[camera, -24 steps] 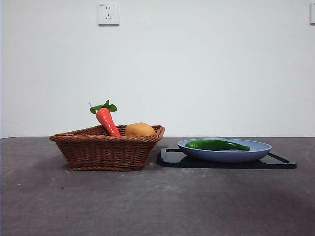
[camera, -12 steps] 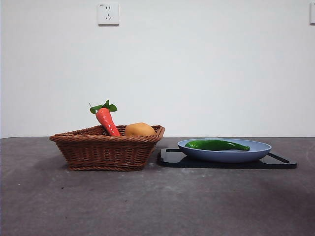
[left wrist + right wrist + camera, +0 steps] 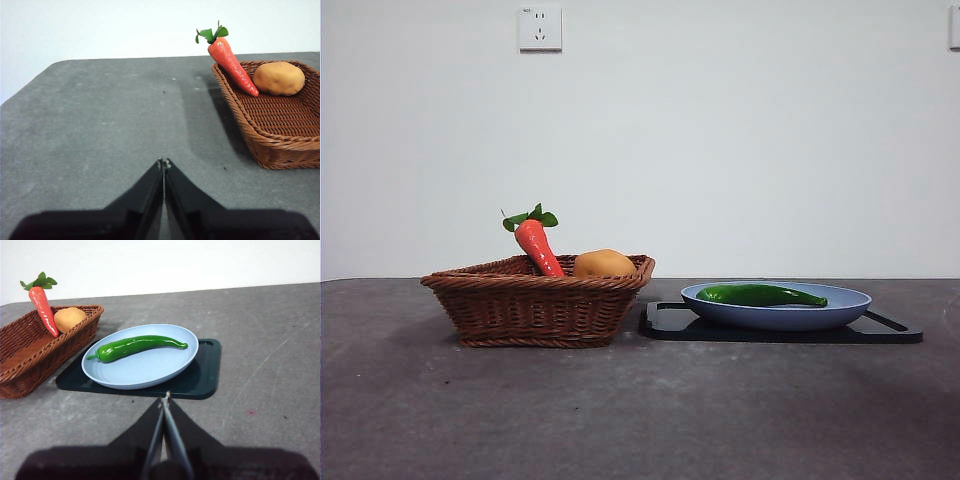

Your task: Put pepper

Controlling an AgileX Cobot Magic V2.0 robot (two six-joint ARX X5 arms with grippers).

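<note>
The glossy dark green pepper (image 3: 139,347) is lying across the pale blue oval plate (image 3: 150,371). Left gripper (image 3: 163,162) and right gripper (image 3: 165,399) are both hovering with jaws pressed together, touching nothing.

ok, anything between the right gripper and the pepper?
Nothing visible. The right gripper, jaws shut, sits just short of the dark tray's near edge. The pepper lies uncovered on the blue plate, and the basket stands off to one side.
</note>
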